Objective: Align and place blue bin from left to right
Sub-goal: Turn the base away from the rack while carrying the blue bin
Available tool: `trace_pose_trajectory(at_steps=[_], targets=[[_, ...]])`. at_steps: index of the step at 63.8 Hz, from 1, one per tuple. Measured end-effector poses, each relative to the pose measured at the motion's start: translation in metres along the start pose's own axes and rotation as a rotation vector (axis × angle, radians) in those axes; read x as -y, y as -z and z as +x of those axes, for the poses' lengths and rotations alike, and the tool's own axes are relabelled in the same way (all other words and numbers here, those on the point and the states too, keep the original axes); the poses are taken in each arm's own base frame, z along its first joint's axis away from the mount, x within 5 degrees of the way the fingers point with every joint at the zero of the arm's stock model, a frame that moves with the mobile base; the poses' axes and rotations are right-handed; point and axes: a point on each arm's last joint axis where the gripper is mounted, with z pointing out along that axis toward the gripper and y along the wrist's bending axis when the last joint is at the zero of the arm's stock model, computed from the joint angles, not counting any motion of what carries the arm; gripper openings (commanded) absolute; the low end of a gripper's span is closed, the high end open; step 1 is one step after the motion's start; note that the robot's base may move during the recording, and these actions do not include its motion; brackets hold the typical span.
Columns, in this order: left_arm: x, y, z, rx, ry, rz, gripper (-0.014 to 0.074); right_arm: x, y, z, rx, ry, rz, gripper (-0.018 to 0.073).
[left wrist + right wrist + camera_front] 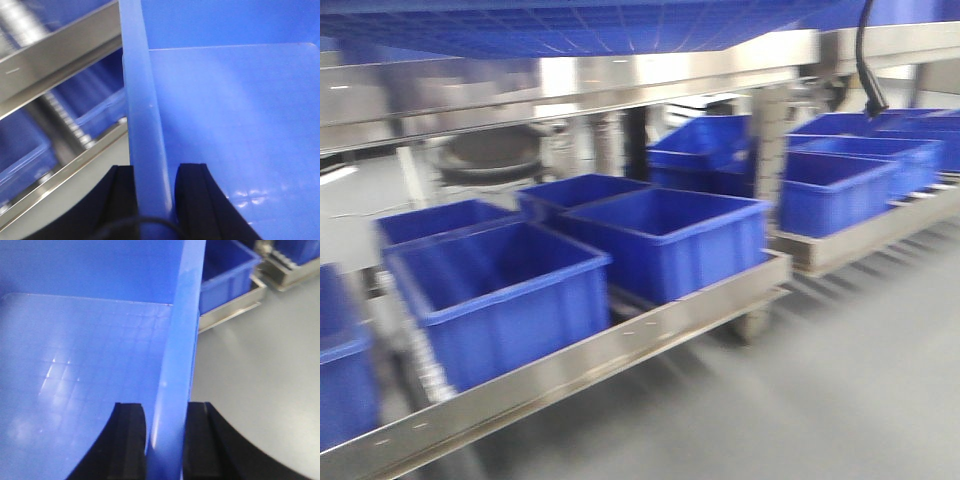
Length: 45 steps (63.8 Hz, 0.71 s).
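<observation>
The blue bin (570,25) is held up high, and its waffle-grid underside fills the top of the front view. In the left wrist view my left gripper (154,172) is shut on the bin's left wall rim (142,100), one black finger (120,192) outside and one inside. The right wrist view has my right gripper (167,412) shut on the bin's right wall rim (182,340) in the same way. The bin's smooth inner floor (75,370) shows empty in both wrist views.
Several open blue crates (490,290) (670,235) (830,190) stand in rows on low steel roller racks (570,370). A steel shelf beam (570,85) runs just under the held bin. A black cable (865,60) hangs at upper right. Grey floor (840,370) lies in front.
</observation>
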Motion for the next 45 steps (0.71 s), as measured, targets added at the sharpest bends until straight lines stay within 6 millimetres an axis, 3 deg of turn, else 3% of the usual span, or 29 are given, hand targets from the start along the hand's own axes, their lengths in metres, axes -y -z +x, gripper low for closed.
trace_pose_trajectory(at_steps=[45], targets=[[0.0004, 0.0, -0.0006, 0.007, 0.001, 0.005, -0.0015, 0.0002, 0.0, 0.0, 0.0, 0.001, 0.002, -0.0078]])
